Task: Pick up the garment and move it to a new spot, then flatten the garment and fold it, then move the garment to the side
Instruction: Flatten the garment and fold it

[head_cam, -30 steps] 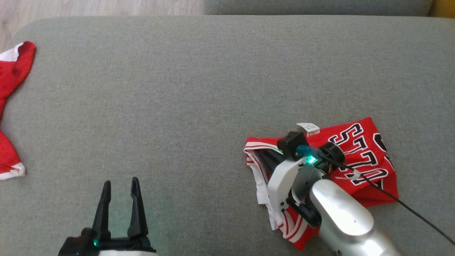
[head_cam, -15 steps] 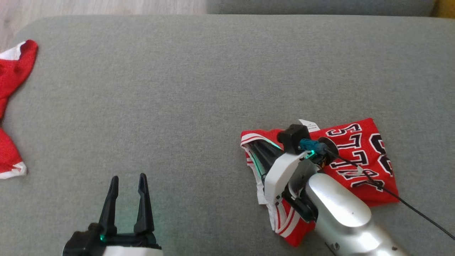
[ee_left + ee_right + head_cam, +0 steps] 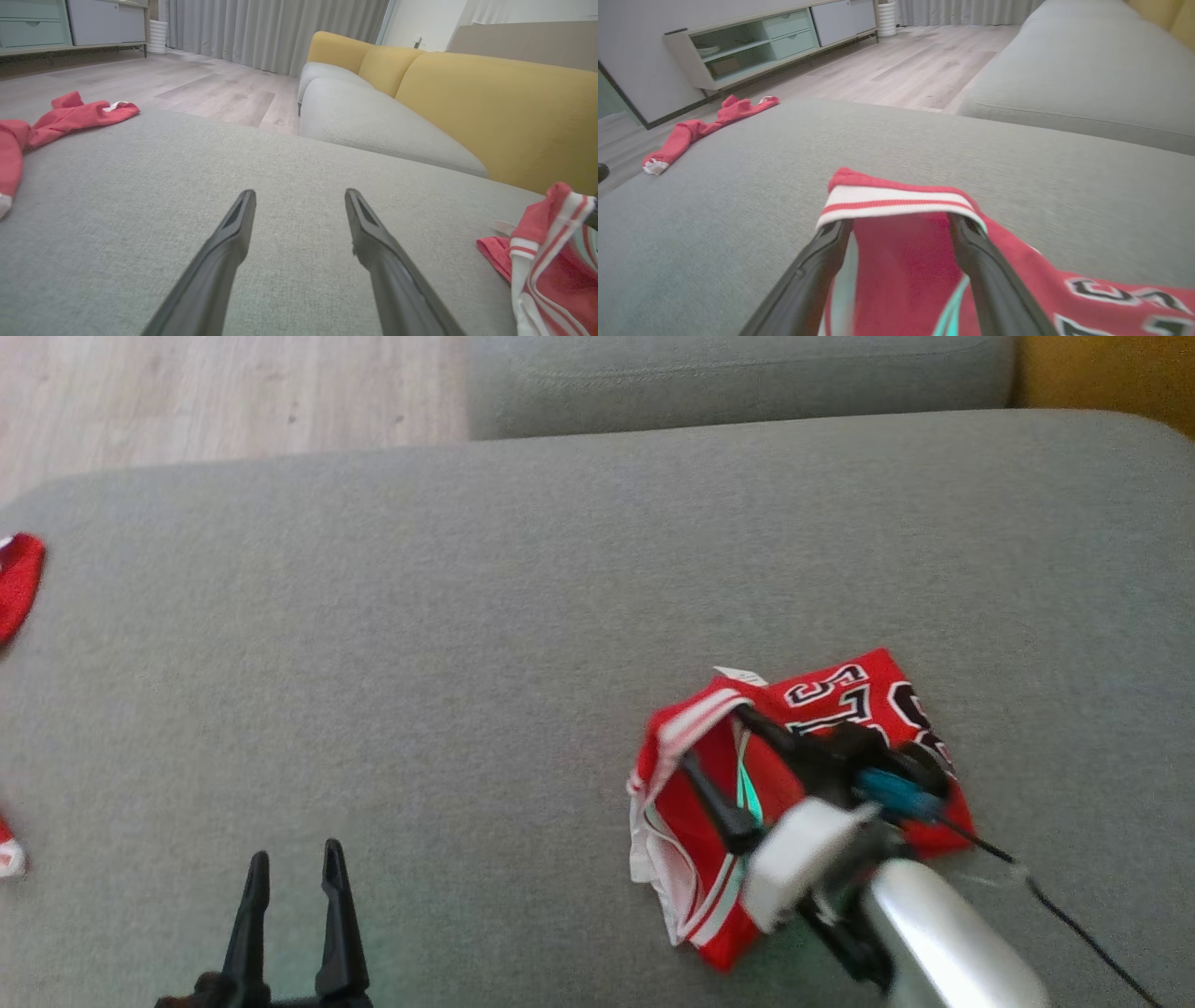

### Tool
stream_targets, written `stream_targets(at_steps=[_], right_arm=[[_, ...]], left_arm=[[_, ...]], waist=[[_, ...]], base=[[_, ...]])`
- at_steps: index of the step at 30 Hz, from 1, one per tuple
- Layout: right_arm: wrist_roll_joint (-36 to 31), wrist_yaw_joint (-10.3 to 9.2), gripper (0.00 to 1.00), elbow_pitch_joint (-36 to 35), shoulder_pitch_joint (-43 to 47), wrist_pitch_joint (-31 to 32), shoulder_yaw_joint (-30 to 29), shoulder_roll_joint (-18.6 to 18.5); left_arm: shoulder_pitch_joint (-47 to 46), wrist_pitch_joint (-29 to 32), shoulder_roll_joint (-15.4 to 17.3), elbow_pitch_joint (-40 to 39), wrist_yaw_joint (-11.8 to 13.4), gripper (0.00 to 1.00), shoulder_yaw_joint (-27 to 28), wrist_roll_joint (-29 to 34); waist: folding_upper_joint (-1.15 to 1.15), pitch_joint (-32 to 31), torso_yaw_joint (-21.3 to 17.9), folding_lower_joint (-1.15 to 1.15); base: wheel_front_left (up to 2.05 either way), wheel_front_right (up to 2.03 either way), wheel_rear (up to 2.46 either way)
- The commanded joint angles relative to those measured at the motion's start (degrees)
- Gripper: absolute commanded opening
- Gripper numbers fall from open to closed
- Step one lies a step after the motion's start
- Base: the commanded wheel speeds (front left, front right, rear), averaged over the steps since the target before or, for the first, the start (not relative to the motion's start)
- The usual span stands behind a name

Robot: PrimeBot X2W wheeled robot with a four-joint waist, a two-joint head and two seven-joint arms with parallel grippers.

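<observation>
Garment [image 3: 826, 695]: you have a red jersey, white-striped trim, black-and-white lettering, bunched on the right of the grey sofa cushion [image 3: 467, 616] | right gripper [image 3: 901, 221]: fingers spread, hem draped over their tips | left gripper [image 3: 291, 863]: fingers apart, well clear.

Left gripper [image 3: 294, 855]: low at lower left of head view, fingers [image 3: 248, 915] dark, near parallel, pointing up, set well apart. Right gripper [image 3: 716, 735]: right of centre, fingers splayed wide, pointing up-left. Right wrist [image 3: 801, 863]: white housing, blurred. Right forearm [image 3: 943, 943]: silver, rising from lower right corner, slanting up-left.
</observation>
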Motion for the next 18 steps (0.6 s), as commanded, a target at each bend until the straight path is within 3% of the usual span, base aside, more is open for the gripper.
stream_targets(at_steps=[1, 8, 18], right_arm=[[-0.42, 0.39, 1.0, -5.16, 1.8, 0.36, -1.1, -1.5], [2.47, 0.39, 1.0, -15.91, 12.36, 3.37, -8.93, -8.63], [0.47, 0.39, 1.0, -21.0, 20.04, -0.42, -24.26, -7.4]], left_arm=[[-0.74, -0.37, -0.19, -2.12, 0.21, 1.0, 2.27, 0.68], [0.01, -0.37, -0.19, -1.97, -0.47, 1.0, 3.47, 1.14], [1.44, -0.37, -0.19, -2.11, -0.45, 1.0, 3.81, 0.89]], waist=[[0.0, -1.27, -1.46, 0.01], [0.0, -2.33, -2.83, 0.01], [0.0, -4.36, -3.39, 0.01]], base=[[0.0, 0.0, 0.0], [0.0, 0.0, 0.0], [0.0, 0.0, 0.0]])
